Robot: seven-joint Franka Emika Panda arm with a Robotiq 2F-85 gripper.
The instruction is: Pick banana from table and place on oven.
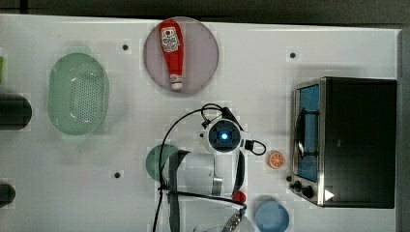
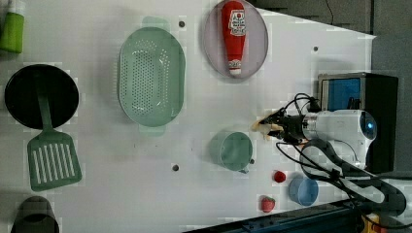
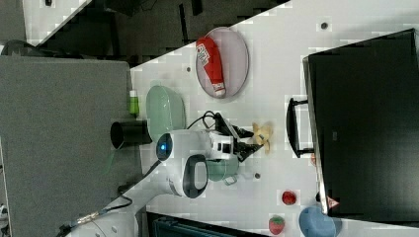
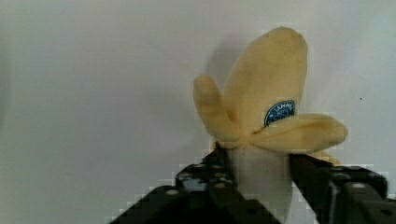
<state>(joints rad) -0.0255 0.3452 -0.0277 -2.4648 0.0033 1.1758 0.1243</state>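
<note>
Your gripper (image 4: pixel 261 179) has its black fingers (image 4: pixel 212 179) pressed against both sides of the banana's (image 4: pixel 266 116) pale lower body, so it is grasping the fruit. In the left view the banana (image 2: pixel 265 125) sits at the fingertips on the white table (image 2: pixel 145 170), between the green cup (image 2: pixel 232 150) and the oven (image 2: pixel 357 97), well apart from the oven's black top.

The banana (image 4: pixel 261 107) carries a round blue sticker with white lettering, not legible. The ketchup bottle (image 1: pixel 172 52) bears a white label; its text cannot be read.
</note>
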